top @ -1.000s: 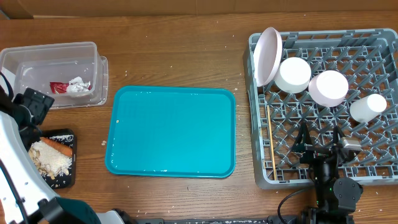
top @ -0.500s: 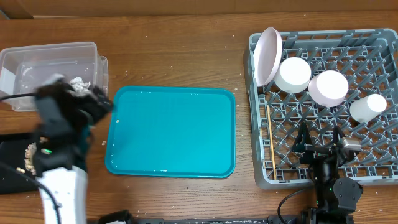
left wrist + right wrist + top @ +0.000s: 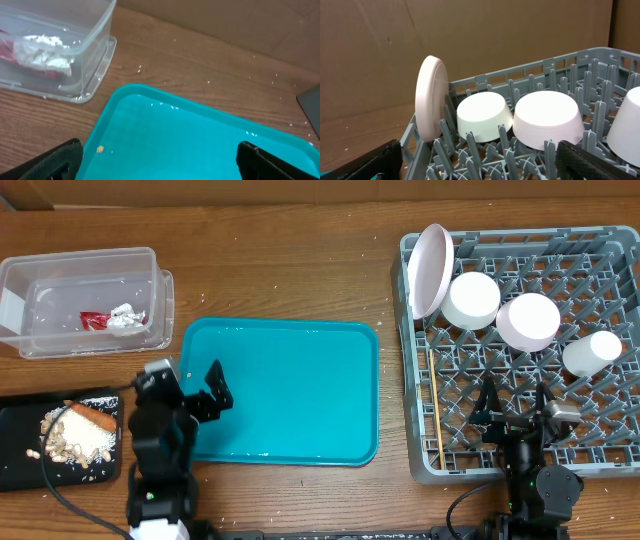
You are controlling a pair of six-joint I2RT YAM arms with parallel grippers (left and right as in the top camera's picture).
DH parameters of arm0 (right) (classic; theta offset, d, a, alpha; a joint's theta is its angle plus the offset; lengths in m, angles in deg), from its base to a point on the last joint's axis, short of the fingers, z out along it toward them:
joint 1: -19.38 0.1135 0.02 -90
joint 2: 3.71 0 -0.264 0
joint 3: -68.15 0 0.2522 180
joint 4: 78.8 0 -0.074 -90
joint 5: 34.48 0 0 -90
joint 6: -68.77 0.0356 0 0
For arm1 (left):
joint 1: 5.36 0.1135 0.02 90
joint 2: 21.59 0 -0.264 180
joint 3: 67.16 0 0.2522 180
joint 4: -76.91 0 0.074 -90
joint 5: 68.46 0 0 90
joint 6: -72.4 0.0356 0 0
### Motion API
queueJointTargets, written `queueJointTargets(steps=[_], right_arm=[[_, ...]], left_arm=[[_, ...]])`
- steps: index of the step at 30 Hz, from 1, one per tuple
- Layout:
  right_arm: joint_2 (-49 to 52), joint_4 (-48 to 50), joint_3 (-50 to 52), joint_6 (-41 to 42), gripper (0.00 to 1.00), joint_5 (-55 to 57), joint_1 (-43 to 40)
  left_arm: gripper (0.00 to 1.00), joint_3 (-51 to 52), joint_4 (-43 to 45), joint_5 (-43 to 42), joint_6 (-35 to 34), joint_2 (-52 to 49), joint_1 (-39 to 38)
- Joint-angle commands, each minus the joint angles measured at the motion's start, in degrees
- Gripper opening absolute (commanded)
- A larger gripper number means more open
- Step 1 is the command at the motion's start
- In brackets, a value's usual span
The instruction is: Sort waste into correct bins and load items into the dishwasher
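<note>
The left gripper (image 3: 190, 387) hangs released and holds nothing, over the left edge of the teal tray (image 3: 290, 390); the black tray (image 3: 15, 452) lies just to its left on the counter (image 3: 300, 270), and the clear tub (image 3: 90, 252) sits beyond it, apart from its fingers; the black tray holds beige food scraps (image 3: 75, 440) and a carrot (image 3: 90, 418); the tub holds a crumpled napkin (image 3: 42, 50) touching a red wrapper (image 3: 93, 320); the teal tray carries only a crumb (image 3: 100, 148) (near its left rim).

The right gripper (image 3: 515, 405) stands spread wide with nothing in it, over the near part of the dish rack (image 3: 520, 240); beyond its fingers the rack holds a large plate (image 3: 431, 105) on edge in the far-left corner, a white bowl (image 3: 484, 117) and a second dish (image 3: 547, 120) upturned side by side, a small cup (image 3: 592, 352), and chopsticks (image 3: 436, 405) lying along the left wall.
</note>
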Motion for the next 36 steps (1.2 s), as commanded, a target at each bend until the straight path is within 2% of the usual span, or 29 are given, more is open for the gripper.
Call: queueJointTargets(steps=[1, 7, 11, 18, 25, 30, 36], right_arm=[[-0.6, 0.3, 0.6, -0.2, 1.0, 0.4, -0.1], [-0.6, 0.3, 0.6, -0.2, 1.0, 0.4, -0.1], [-0.6, 0.3, 0.6, -0.2, 1.0, 0.4, -0.1], [-0.6, 0.3, 0.6, -0.2, 1.0, 0.4, -0.1], [-0.6, 0.3, 0.6, -0.2, 1.0, 0.4, -0.1], [-0.6, 0.3, 0.6, -0.2, 1.0, 0.4, -0.1], [-0.6, 0.3, 0.6, -0.2, 1.0, 0.4, -0.1]], left_arm=[[1.0, 4.8, 2.8, -0.4, 1.7, 5.5, -0.2], [1.0, 10.4, 2.0, -3.0, 7.8, 16.9, -0.2], [1.0, 13.6, 1.1, -3.0, 8.0, 22.2, -0.2], [1.0, 13.9, -8.6, 2.9, 8.9, 30.7, -3.6], [1.0, 13.9, -8.6, 2.6, 13.5, 34.9, -7.0], [1.0, 13.9, -8.2, 2.7, 13.5, 40.3, -7.0], [1.0, 13.9, -8.5, 3.1, 13.6, 40.2, -6.9]])
